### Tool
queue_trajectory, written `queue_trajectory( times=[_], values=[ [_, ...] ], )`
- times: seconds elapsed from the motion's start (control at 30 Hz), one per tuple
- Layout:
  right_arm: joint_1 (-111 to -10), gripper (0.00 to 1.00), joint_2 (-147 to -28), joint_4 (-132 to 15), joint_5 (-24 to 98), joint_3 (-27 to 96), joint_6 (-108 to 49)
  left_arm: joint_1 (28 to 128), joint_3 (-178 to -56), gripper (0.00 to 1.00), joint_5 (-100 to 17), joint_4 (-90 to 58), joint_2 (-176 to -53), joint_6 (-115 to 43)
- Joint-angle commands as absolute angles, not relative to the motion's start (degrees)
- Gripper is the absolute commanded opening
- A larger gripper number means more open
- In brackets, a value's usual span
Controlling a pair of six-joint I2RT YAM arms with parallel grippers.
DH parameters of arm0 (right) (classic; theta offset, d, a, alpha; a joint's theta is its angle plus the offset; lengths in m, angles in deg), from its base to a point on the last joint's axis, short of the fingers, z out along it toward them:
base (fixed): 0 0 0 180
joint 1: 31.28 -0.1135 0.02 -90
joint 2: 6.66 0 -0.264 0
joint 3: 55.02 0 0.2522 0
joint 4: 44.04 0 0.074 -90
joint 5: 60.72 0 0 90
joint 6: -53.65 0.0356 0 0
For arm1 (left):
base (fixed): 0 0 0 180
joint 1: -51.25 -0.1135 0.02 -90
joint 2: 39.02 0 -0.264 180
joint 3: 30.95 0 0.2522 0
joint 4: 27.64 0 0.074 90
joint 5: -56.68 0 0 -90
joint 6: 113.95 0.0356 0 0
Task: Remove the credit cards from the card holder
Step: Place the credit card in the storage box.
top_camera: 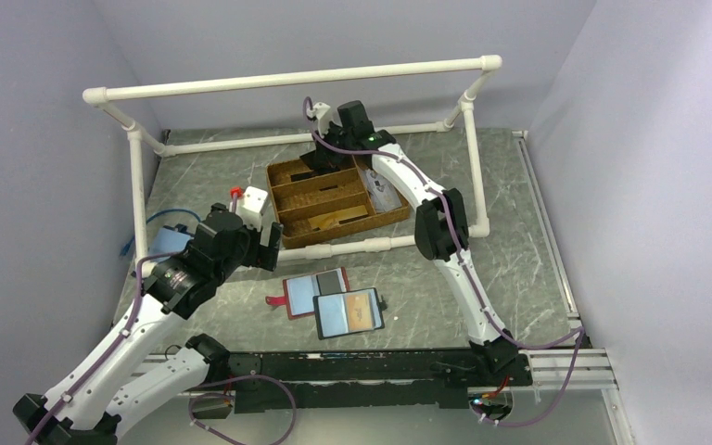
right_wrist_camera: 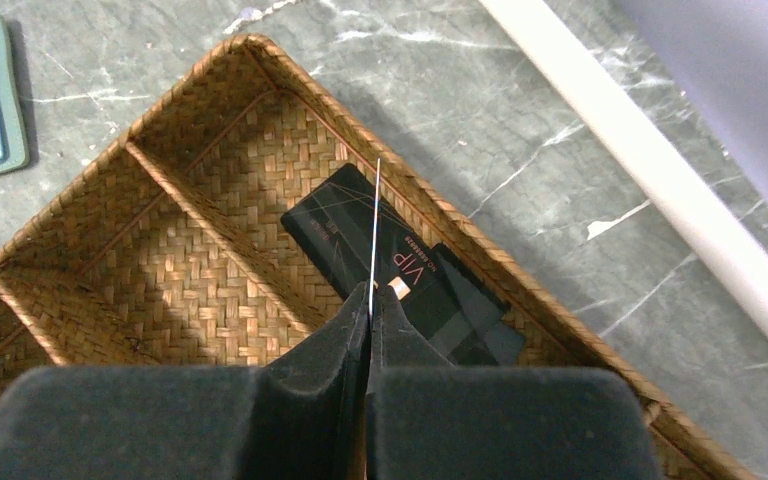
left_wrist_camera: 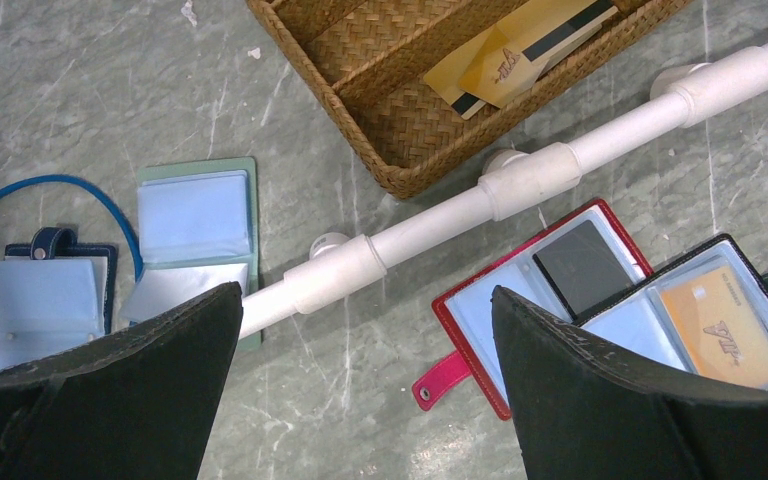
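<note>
The black-edged folding card holder [top_camera: 349,312] lies opened flat on the grey marbled worktop [left_wrist_camera: 90,90], just to the right of the left gripper [left_wrist_camera: 365,297] and well apart from the right gripper [right_wrist_camera: 370,305]. An orange card [left_wrist_camera: 720,325] is seen in one of its clear sleeves; the other sleeve looks pale blue. Its edge overlaps a red-edged card holder [left_wrist_camera: 470,310], also opened flat, which lies between it and the left gripper and in which a dark grey card [left_wrist_camera: 582,265] is kept.

The left gripper is held above the worktop with its fingers spread wide and nothing between them. A white plastic pipe [left_wrist_camera: 520,180] runs across the worktop ahead of it.

The right gripper is closed on a thin card [right_wrist_camera: 375,230], which is seen edge-on, so its colour cannot be told. It is held over the outer compartment of a woven brown tray [right_wrist_camera: 210,60], beyond the pipe, and black cards [right_wrist_camera: 410,275] lie in that compartment directly beneath the gripper.
</note>
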State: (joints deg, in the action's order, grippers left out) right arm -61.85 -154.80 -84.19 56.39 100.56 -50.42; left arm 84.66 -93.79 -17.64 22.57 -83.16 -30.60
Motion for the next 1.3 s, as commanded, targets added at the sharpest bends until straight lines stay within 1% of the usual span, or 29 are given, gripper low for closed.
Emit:
queue_trajectory(
  times=[0.0, 0.03, 0.1, 0.17, 0.23, 0.3, 0.4, 0.47, 0.53, 0.67, 0.73, 0.87, 1.07, 1.17, 1.27],
  values=[
    [-62.1, 0.02, -155.8, -80.9, 56.0, 103.7, -48.5, 84.0, -93.7, 0.99, -18.9, 20.1, -83.4, -29.6],
    [-62.1, 0.03, -156.0, -80.7, 55.2, 103.7, -48.5, 84.0, -93.7, 1.00, -18.9, 20.0, -83.4, -29.6],
    [-62.1, 0.16, -156.3, -80.4, 53.3, 103.5, -48.5, 83.8, -93.7, 1.00, -19.1, 20.0, -83.4, -29.6],
    [-62.1, 0.24, -156.3, -80.1, 49.9, 103.3, -48.4, 83.8, -93.7, 0.99, -19.2, 20.0, -83.4, -29.7],
    [-62.0, 0.28, -156.2, -80.0, 45.3, 103.2, -48.7, 83.7, -93.6, 1.00, -19.3, 20.0, -83.3, -29.7],
    [-62.0, 0.38, -155.5, -79.8, 40.6, 102.7, -49.1, 83.7, -93.6, 0.99, -19.3, 20.0, -83.1, -29.7],
    [-61.8, 0.41, -153.6, -79.8, 36.0, 101.2, -50.5, 83.7, -93.4, 0.99, -19.5, 19.8, -82.8, -29.7],
    [-61.6, 0.43, -151.1, -80.4, 35.4, 99.5, -51.3, 83.6, -93.5, 1.00, -20.0, 19.8, -82.6, -29.7],
    [-61.6, 0.46, -148.2, -82.1, 37.8, 97.5, -52.2, 83.6, -93.3, 0.99, -20.8, 19.5, -82.3, -29.7],
    [-61.9, 0.52, -140.2, -89.7, 47.6, 92.8, -57.5, 83.3, -93.1, 0.99, -24.2, 18.9, -80.9, -30.3],
    [-61.9, 0.53, -134.7, -93.5, 53.1, 87.9, -60.6, 83.1, -92.8, 1.00, -27.3, 18.0, -80.5, -30.7],
    [-61.8, 0.57, -121.8, -98.3, 61.9, 74.3, -65.8, 82.9, -93.5, 0.99, -33.0, 17.7, -81.9, -35.2],
    [-61.8, 0.60, -103.4, -108.7, 76.2, 52.5, -77.5, 82.8, -90.7, 0.99, -47.9, 11.1, -84.7, -49.7],
    [-61.9, 0.61, -95.0, -107.9, 79.8, 40.1, -79.1, 82.9, -87.5, 0.98, -54.1, 6.1, -86.6, -57.1],
    [-61.9, 0.62, -89.4, -104.0, 80.7, 29.2, -79.6, 83.7, -84.4, 0.93, -57.1, 1.0, -88.6, -63.8]
  ],
)
